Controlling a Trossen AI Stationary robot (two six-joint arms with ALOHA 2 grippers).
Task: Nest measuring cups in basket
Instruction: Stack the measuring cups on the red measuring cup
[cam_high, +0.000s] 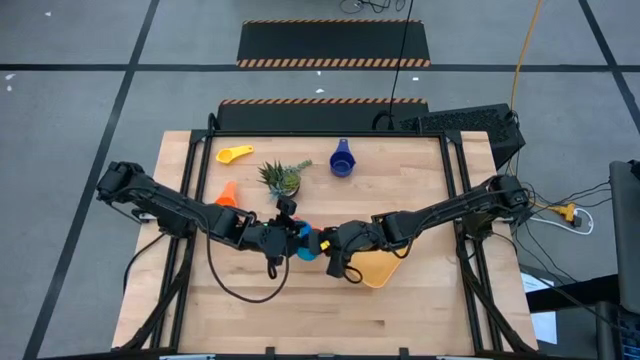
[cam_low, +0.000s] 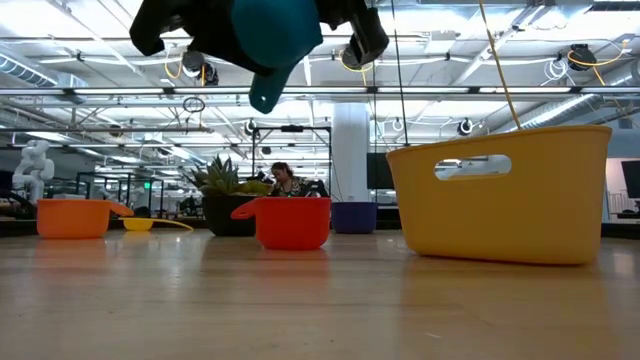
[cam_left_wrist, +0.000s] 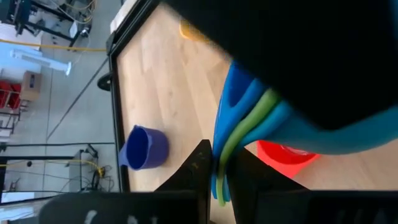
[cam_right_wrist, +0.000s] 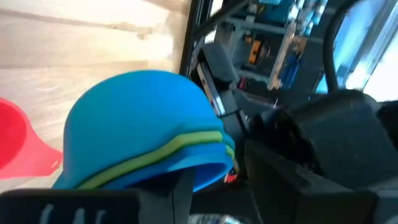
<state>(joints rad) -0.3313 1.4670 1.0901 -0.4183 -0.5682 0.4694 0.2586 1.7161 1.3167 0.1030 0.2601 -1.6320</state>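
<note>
Table (cam_high: 400, 320): pale wooden planks, black-framed, set on grey floor.
Left claw (cam_high: 287, 237): pinched on the handles of a nested blue-and-green plastic cup stack (cam_high: 303, 243), held above mid-table.
Right claw (cam_high: 328, 243): touching the stack; fingers part open.
Orange-yellow plastic basket (cam_high: 378, 268): just right of the stack.
Room: ceiling pipes, lights.

Nested blue-green cups (cam_right_wrist: 146, 134) held aloft beside yellow basket (cam_high: 378, 267).
</note>
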